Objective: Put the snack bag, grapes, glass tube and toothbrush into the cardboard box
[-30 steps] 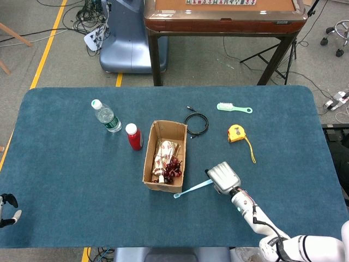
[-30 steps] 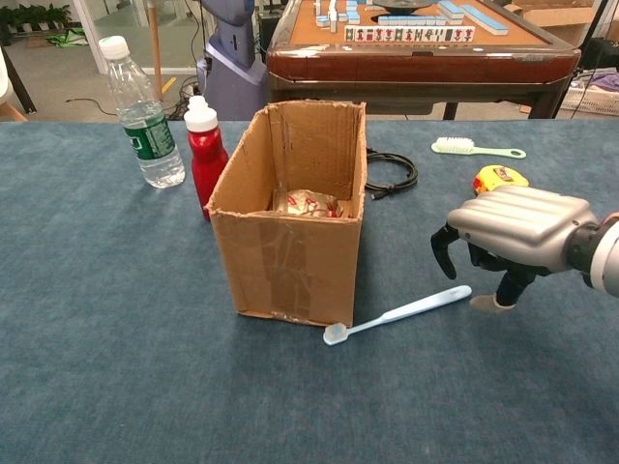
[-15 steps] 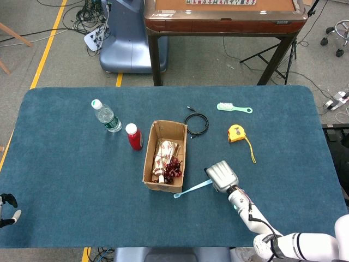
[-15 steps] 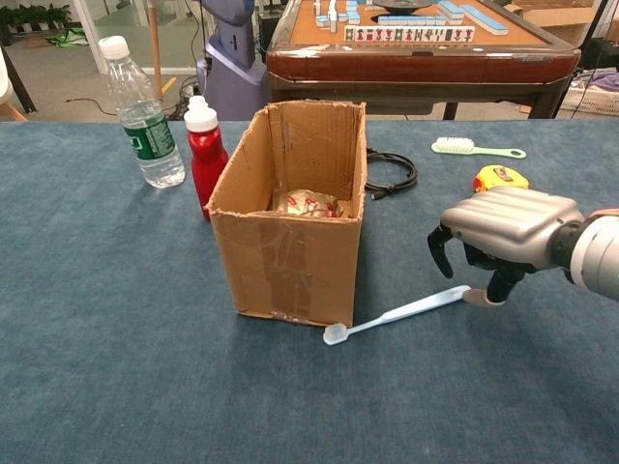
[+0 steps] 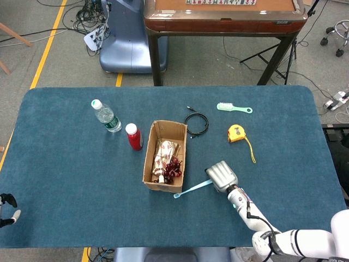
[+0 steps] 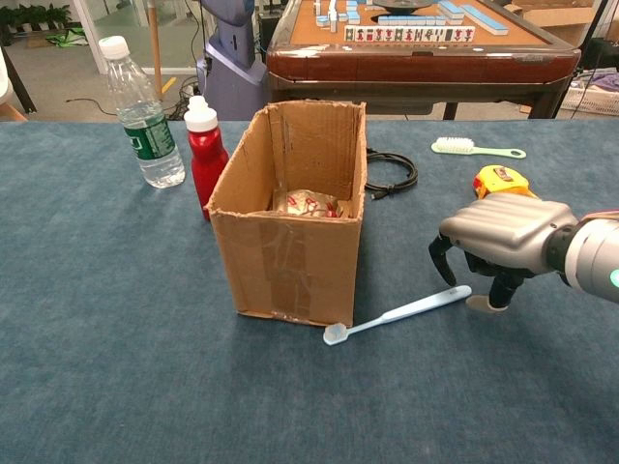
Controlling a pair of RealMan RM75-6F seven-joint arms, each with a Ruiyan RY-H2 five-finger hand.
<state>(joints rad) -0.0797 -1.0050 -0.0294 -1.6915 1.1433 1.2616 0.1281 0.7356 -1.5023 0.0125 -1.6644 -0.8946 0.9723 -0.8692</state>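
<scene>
The cardboard box (image 5: 165, 156) (image 6: 290, 215) stands open near the table's middle. Inside it lie the snack bag (image 5: 165, 149) (image 6: 308, 202) and the dark red grapes (image 5: 173, 168). I see no glass tube in either view. The light blue toothbrush (image 5: 193, 189) (image 6: 398, 313) lies flat on the cloth by the box's near right corner, bristles toward the box. My right hand (image 5: 221, 176) (image 6: 505, 242) hovers over the handle end, fingers curled down on either side of it without gripping. Only a sliver of my left hand (image 5: 6, 209) shows at the table's left edge.
A water bottle (image 5: 106, 116) (image 6: 140, 111) and a red bottle (image 5: 133, 136) (image 6: 203, 155) stand left of the box. Behind and right of it lie a black cable (image 5: 196, 123) (image 6: 392, 174), a green brush (image 5: 233, 108) (image 6: 476, 148) and a yellow tape measure (image 5: 236, 133) (image 6: 498, 177).
My right hand has shifted slightly toward the toothbrush's handle end and dropped a little. The toothbrush has not moved.
</scene>
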